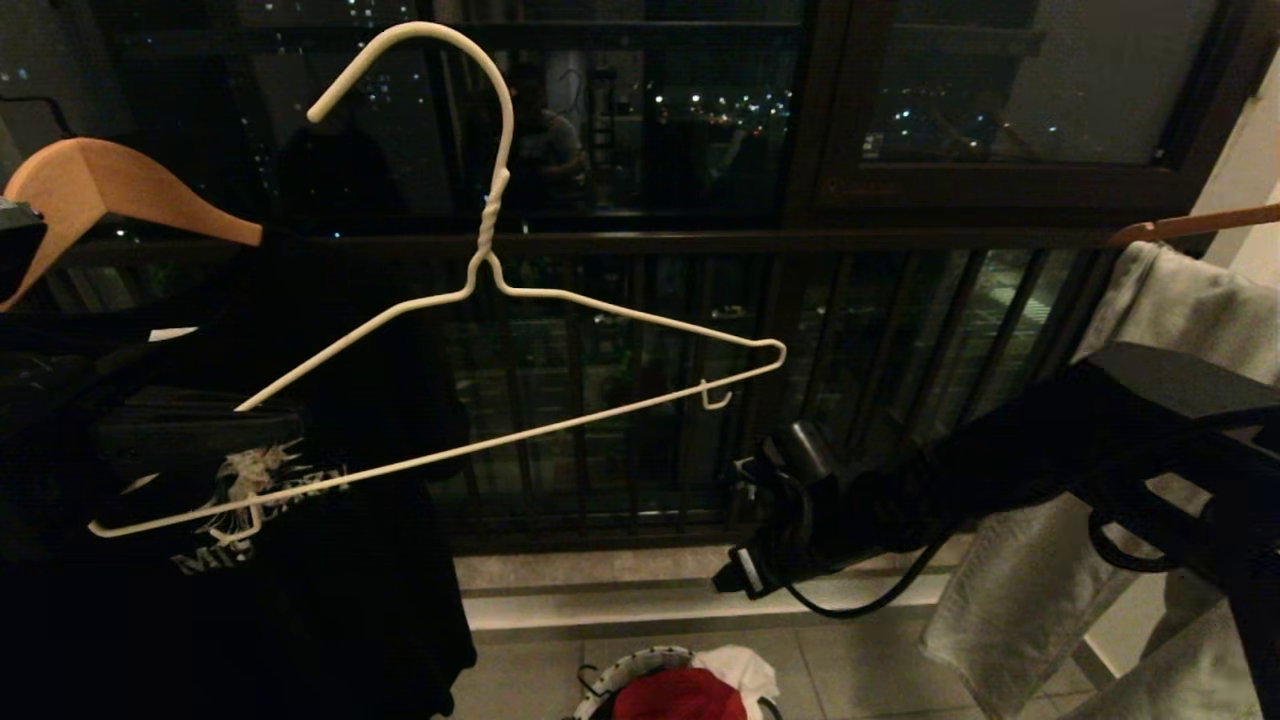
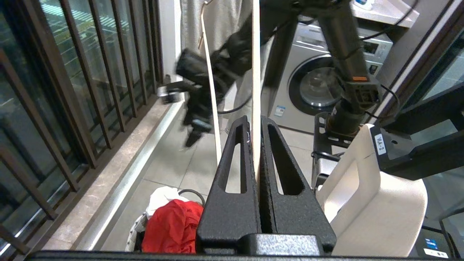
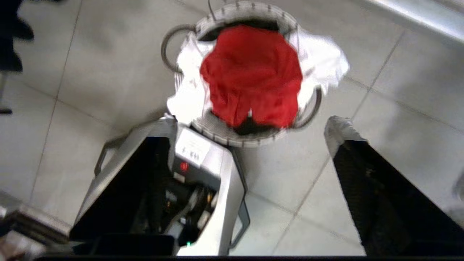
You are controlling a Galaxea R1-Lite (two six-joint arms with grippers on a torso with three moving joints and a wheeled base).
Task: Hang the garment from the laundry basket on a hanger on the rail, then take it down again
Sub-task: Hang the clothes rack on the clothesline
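The left tool [image 2: 259, 170] pinched the hanger [image 1: 520, 300] aloft at nine o'clock, freeing the right tool [image 3: 253, 145], jaws wide, above the garment [image 3: 252, 74] in the laundry basket [image 3: 235, 139].

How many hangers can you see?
3. The white wire hanger is in the middle, held by the left gripper. A wooden hanger carries the black T-shirt on the left. Another wooden one holds grey cloth on the right. More may be hidden.
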